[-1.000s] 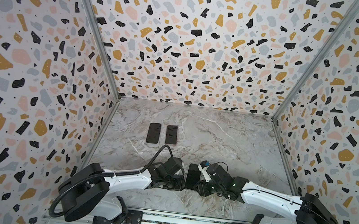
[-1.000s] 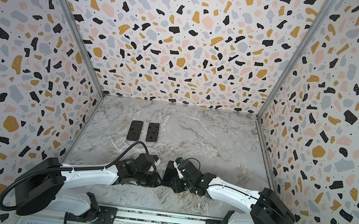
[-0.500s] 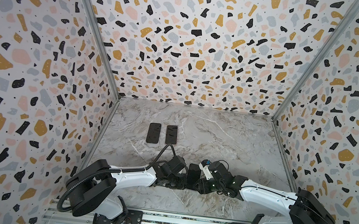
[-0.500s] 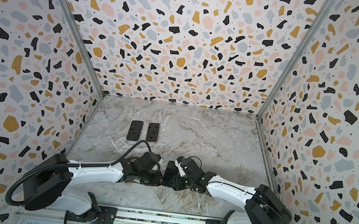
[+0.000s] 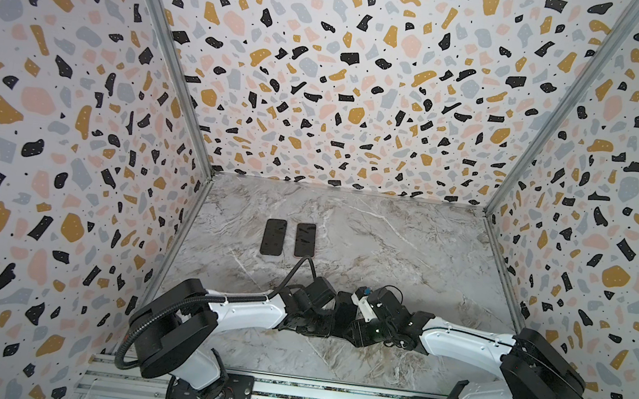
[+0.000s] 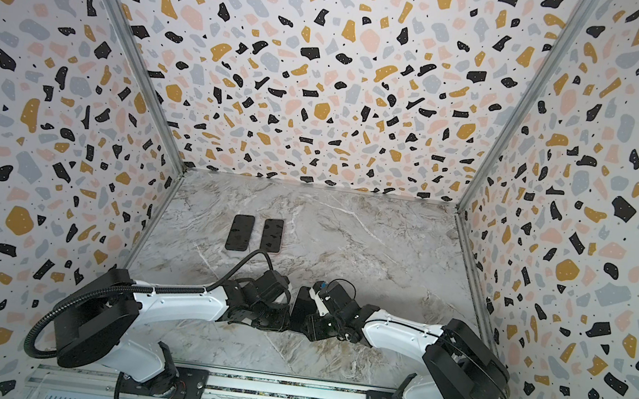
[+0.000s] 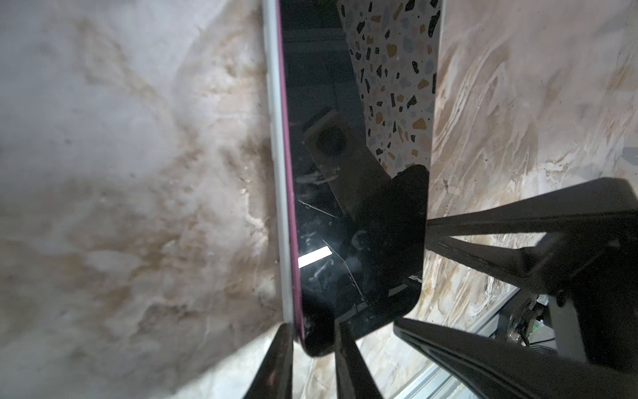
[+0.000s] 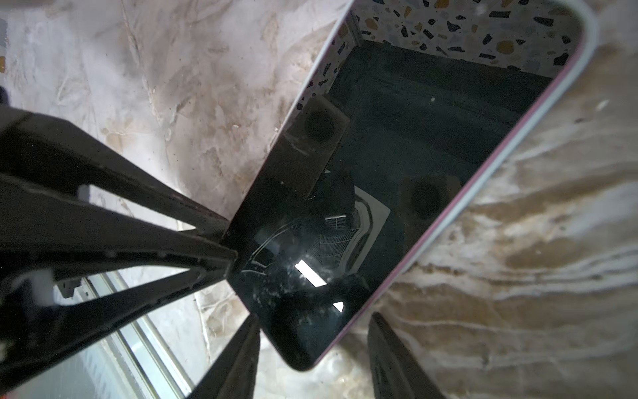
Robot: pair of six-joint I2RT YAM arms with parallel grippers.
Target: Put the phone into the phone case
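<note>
Two spare phones [image 5: 289,238] far behind

In both top views the phone [image 5: 343,317] is mostly hidden between the two grippers; its case is not distinguishable.

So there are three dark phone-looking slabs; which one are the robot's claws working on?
The phone between both grippers, near the front edge. The other two slabs lie side by side farther back, untouched.
</note>
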